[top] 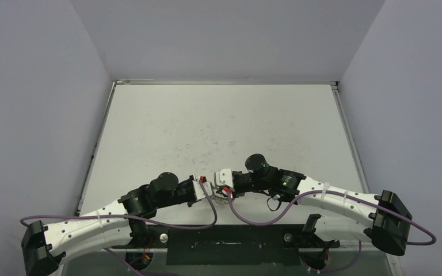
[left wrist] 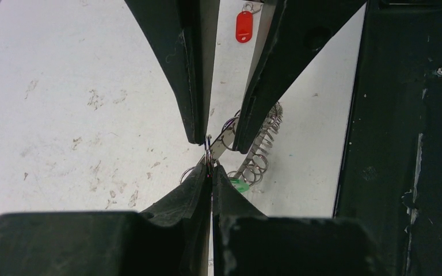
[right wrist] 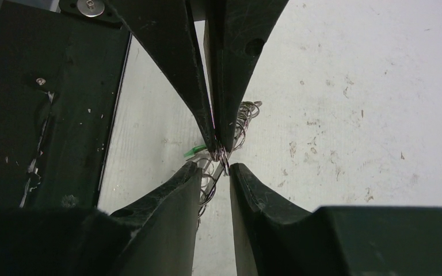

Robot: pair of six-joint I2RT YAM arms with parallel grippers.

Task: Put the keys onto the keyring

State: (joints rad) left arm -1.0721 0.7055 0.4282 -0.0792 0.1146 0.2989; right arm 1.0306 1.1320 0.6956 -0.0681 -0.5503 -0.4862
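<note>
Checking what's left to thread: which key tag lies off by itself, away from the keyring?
The red tag, alone on the bare table. The green tag lies right against the wire loops of the keyring.

Two arms in white shells dotted with small holes, left arm [top: 80,230], right arm [top: 335,198], black joints, big black blocks left and right of the black base plate [top: 224,244], purple cables [top: 257,223] looping above it, dark wedge-shaped fingers [left wrist: 178,63].
</note>
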